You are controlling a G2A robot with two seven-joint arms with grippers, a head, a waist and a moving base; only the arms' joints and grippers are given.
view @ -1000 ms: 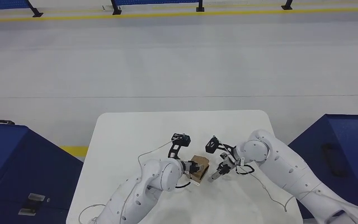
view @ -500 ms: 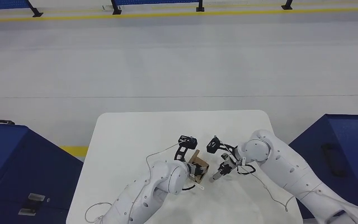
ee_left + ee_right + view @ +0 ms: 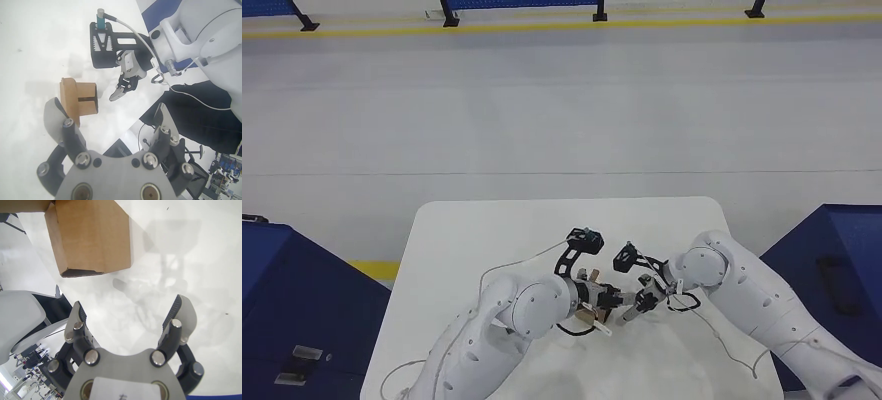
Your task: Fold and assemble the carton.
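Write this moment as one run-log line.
small brown cardboard carton: on white table | left gripper: open, beside carton | right gripper: open, apart from carton

Bright, even light from overhead washes the white table [image 3: 28, 37] ahead of the left gripper [image 3: 106, 106] almost to glare. Beyond the right gripper [image 3: 128, 303], the carton [image 3: 90, 237] throws only a soft, pale shadow beside itself on the table. Both wrist views stretch shapes near their edges.

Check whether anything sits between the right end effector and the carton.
Nothing visible does. In the right wrist view the right end effector is open and faces the carton, with only bare table between them. The left end effector, also open, stands at the carton's other side, not in that gap.
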